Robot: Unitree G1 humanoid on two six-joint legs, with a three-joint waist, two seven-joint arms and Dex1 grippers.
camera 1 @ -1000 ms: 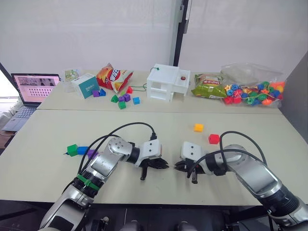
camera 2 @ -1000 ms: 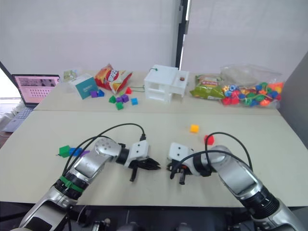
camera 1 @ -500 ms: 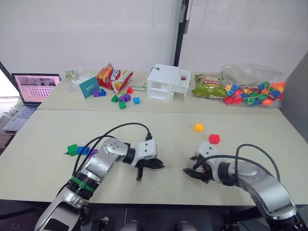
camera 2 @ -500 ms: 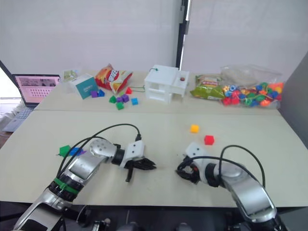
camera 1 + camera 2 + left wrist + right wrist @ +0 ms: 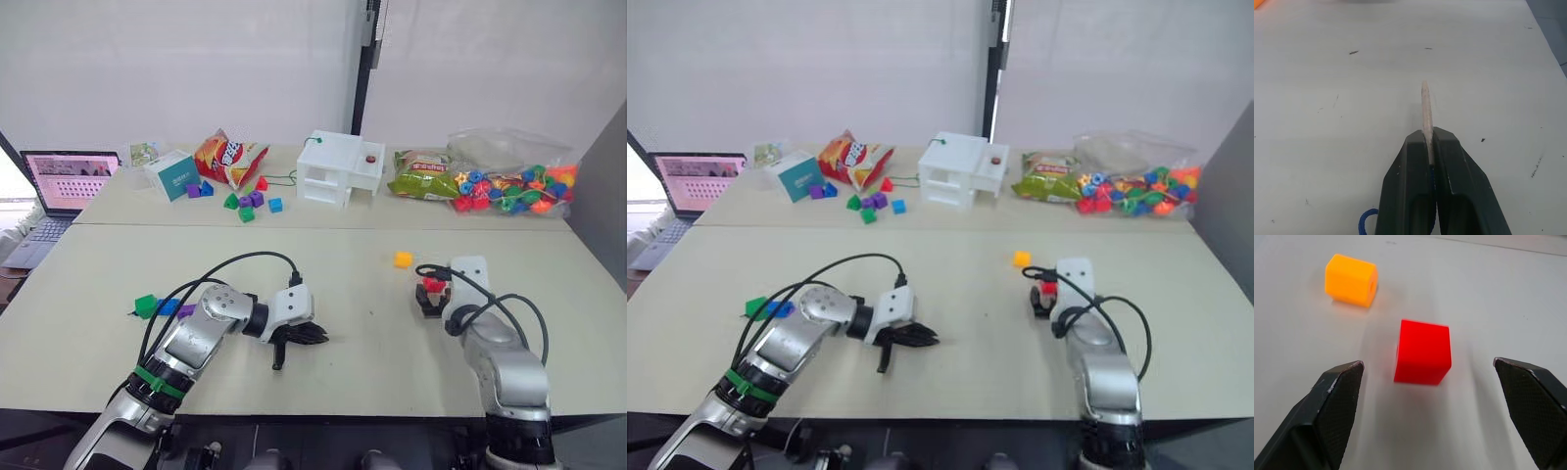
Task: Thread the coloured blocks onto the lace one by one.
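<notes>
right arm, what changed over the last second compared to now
The right gripper swung away from the left gripper, outward and farther up the table, to the red block. Its fingers now stand open on either side of that block, not touching it. The left gripper stayed shut on the lace, pale tip sticking out. The yellow block and the green block have not moved.

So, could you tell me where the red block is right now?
The red block lies on the table on the robot's right, between the open fingers of the right gripper, with the yellow block just beyond it.
</notes>
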